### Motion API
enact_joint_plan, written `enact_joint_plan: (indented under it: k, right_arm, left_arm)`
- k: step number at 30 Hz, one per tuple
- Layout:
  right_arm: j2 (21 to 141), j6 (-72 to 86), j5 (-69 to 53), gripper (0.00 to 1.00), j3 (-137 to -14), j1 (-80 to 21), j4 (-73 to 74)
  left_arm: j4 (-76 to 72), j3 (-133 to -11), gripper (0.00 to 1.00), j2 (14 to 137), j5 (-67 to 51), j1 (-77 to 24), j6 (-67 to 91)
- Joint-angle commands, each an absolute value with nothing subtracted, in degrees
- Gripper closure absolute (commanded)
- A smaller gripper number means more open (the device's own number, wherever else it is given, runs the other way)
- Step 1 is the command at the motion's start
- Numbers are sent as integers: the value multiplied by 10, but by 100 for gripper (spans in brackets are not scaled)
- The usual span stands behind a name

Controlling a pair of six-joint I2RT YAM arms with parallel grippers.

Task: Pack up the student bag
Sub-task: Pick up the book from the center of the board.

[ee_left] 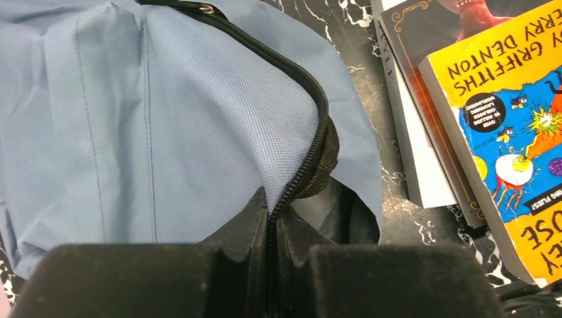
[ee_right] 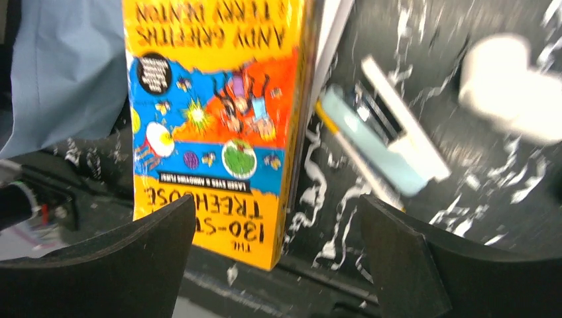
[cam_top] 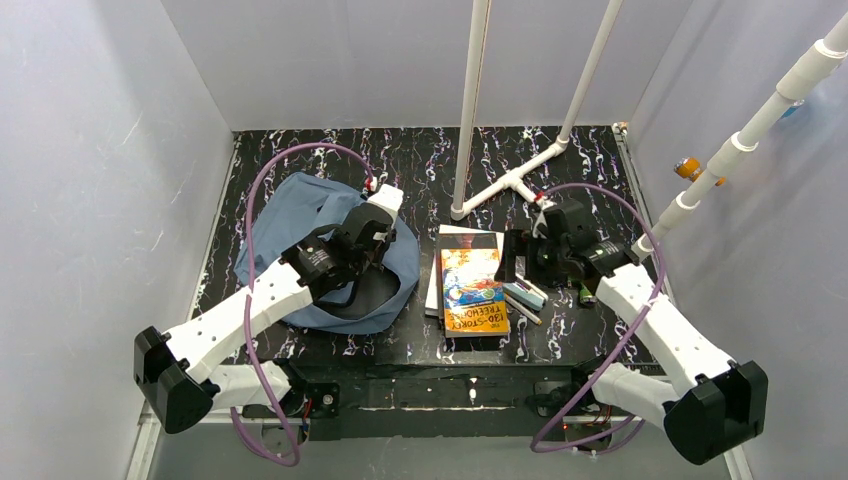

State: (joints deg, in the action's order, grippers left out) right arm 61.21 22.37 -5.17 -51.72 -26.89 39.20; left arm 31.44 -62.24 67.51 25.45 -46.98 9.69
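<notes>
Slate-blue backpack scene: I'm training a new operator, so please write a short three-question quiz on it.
1. True or false: the left gripper is shut on the zipper edge of the soft slate-blue fabric backpack.
2. Fill in: in the top view, the yellow paperback book lies to the backpack's ____.
3. The right gripper is: A) open, B) shut on the book, C) out of view.

Key: 1 true; 2 right; 3 A.

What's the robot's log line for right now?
left gripper: shut on bag zipper | right gripper: open over book | book: on table, unpacked
</notes>
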Motion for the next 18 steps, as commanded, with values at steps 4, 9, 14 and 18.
enact_joint_plan:
  k: [4, 9, 14, 18]
  right_arm:
    - [589, 290, -302, 2, -433, -200, 451]
    - [570, 334, -377, 2, -355, -189, 383]
    - [576, 379, -436, 2, -280, -187, 266]
    - [585, 406, -431, 5, -250, -184, 206]
  left_arm:
    - [298, -627, 98, 678, 215, -471, 111]
    - [299, -622, 98, 672, 212, -472, 112]
    - [300, -618, 99, 669, 206, -471, 123]
    - [300, -618, 100, 670, 198, -471, 127]
